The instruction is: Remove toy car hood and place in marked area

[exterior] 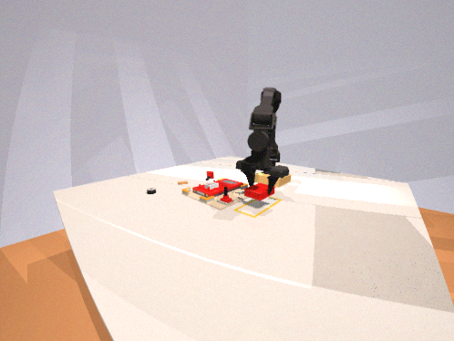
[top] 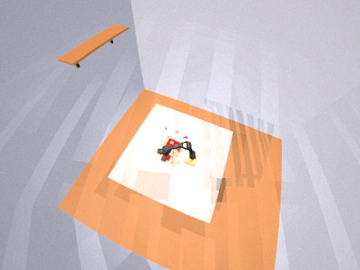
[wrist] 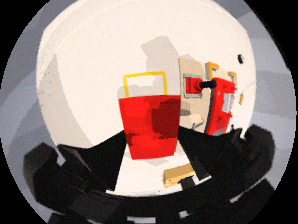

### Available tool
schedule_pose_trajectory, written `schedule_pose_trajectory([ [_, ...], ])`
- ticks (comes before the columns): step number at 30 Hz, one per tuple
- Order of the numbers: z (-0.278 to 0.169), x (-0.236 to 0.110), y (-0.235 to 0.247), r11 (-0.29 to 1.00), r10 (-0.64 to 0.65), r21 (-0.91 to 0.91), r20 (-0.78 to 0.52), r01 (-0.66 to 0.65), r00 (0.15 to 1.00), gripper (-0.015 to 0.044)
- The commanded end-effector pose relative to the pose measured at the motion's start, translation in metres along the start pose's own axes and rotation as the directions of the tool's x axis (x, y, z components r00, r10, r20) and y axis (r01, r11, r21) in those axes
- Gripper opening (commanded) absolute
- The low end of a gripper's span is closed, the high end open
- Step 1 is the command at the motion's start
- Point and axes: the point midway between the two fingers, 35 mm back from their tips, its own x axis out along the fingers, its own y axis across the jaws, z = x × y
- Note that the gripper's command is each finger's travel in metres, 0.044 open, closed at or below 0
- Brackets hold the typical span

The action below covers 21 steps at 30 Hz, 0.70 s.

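The yellow-outlined marked area (exterior: 257, 207) is lying nearest me, not yet holding anything. Just behind and above it the gripper (exterior: 260, 180) is clamping the red hood (exterior: 259, 191), already off the toy car (exterior: 215, 187) farther back. Lowering it inside the outline and releasing is, I'd say, what's remaining.

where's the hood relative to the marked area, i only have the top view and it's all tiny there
Observer: The exterior view shows the red hood in the gripper, at the far edge of the yellow-outlined area.
Operator: has it been let go
Observer: No, the wrist view shows the fingers shut on the hood's sides.
Operator: is the car close by
Observer: Yes, the toy car sits just beside the area in the exterior view.
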Motion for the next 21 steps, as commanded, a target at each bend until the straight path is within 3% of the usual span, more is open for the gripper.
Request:
schedule_pose_trajectory([
  [1, 0.0, 0.002, 0.001, 1.0, 0.004, 0.004, 0.001, -0.004, 1.0, 0.0],
  [21, -0.001, 0.017, 0.0, 1.0, 0.004, 0.004, 0.001, -0.004, 1.0, 0.0],
])
